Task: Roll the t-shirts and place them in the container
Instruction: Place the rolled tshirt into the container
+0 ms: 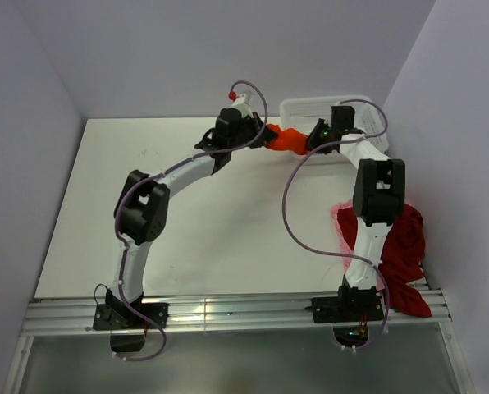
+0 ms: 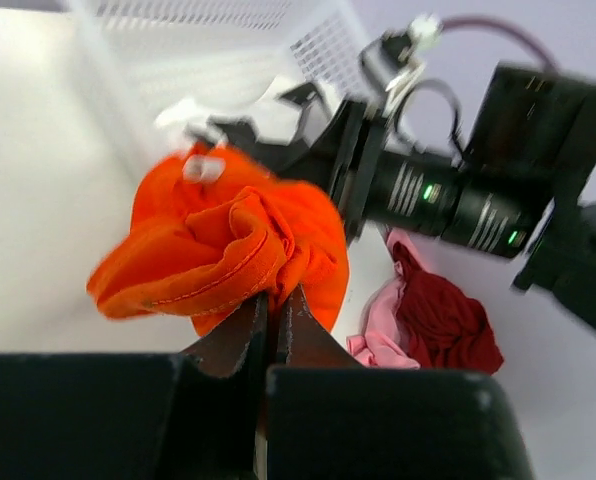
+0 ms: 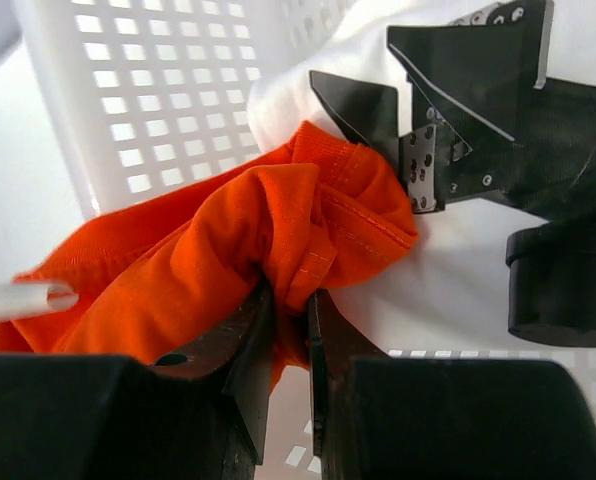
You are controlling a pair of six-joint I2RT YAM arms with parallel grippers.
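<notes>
The bright orange t-shirt (image 1: 290,140) is bunched into a roll and hangs between both grippers at the back of the table, beside the white basket. My left gripper (image 1: 267,131) is shut on its left end; the left wrist view shows its jaws pinching the orange cloth (image 2: 228,250). My right gripper (image 1: 312,139) is shut on the right end, with a fold of orange cloth (image 3: 228,250) clamped between its jaws. The dark red t-shirt (image 1: 400,246) and the pale pink t-shirt (image 1: 343,223) lie heaped at the table's right edge, partly behind my right arm.
The white lattice basket (image 1: 310,107) stands at the back right, right behind the orange shirt; its wall (image 3: 128,100) fills the right wrist view. A metal rail (image 1: 228,312) runs along the near edge. Walls close in on both sides.
</notes>
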